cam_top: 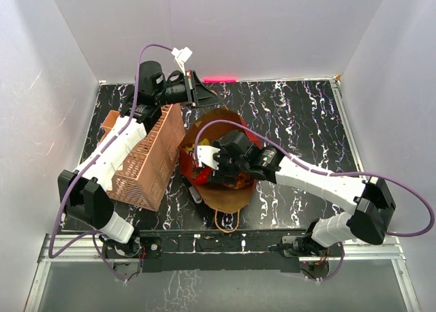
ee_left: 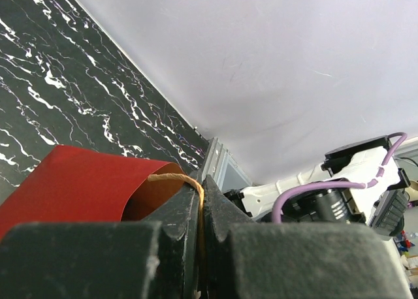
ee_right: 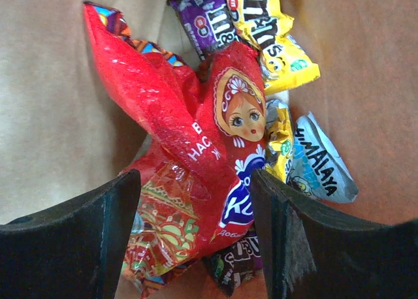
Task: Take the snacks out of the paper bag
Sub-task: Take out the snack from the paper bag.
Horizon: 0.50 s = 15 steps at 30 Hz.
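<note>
As far as the views show, one small packet seems to be out: the other snacks lie inside the paper bag (cam_top: 228, 199). The left hand (ee_left: 201, 201) is clenched on the bag's loop handle (ee_left: 189, 180), lifting the far rim so the mouth gapes upward. The right hand (ee_right: 196, 181) is down inside, its fingers flanking the red cookie bag (ee_right: 196, 149); I cannot tell whether they squeeze it. The cookie bag's long axis runs along the gap between the fingers, with a crumpled corner pointing deeper into the bag, where yellow (ee_right: 277, 44), purple (ee_right: 209, 25) and silver-blue (ee_right: 320, 162) packets wait.

The paper bag (cam_top: 231, 197) mouth gapes open; red cookie bag (ee_right: 196, 155) fills it, candy packets (ee_right: 274, 34) apparently crowding behind.
</note>
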Tool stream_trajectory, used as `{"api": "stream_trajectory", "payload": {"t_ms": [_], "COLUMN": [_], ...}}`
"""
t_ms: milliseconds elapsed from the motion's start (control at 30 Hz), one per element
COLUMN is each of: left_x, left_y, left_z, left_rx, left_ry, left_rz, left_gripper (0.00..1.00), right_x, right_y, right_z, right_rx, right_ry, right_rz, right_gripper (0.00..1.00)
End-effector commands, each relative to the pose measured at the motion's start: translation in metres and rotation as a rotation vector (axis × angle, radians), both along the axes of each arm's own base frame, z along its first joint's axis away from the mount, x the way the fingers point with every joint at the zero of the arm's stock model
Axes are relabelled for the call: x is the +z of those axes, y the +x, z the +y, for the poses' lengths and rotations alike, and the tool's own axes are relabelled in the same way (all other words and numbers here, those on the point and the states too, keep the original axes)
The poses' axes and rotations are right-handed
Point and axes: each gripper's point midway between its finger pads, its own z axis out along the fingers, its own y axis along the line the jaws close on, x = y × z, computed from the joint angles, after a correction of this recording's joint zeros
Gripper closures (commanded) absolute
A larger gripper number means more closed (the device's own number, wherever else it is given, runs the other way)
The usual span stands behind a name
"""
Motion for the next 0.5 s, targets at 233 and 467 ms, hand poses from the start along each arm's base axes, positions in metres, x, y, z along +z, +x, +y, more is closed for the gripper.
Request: {"api": "stream_trajectory", "payload": {"t_ms": [233, 467], "left_x": [0.045, 0.045], "left_y": [-0.023, -0.028], "left_z": [0.012, 0.015], "left_rx": [0.011, 0.019], "left_ry": [-0.060, -0.058], "left_rz": [-0.107, -0.113], "left_gripper": [1.00, 1.00], "right_x": [0.004, 0.014], "right_y": [0.033, 0.025], "right_z": [0.018, 0.028], "right_rx": [-0.041, -0.020], "right_ry": [0.110, 0.205], "right_rz": [-0.165, -0.113], "right_gripper": [0.26, 0.74]}}
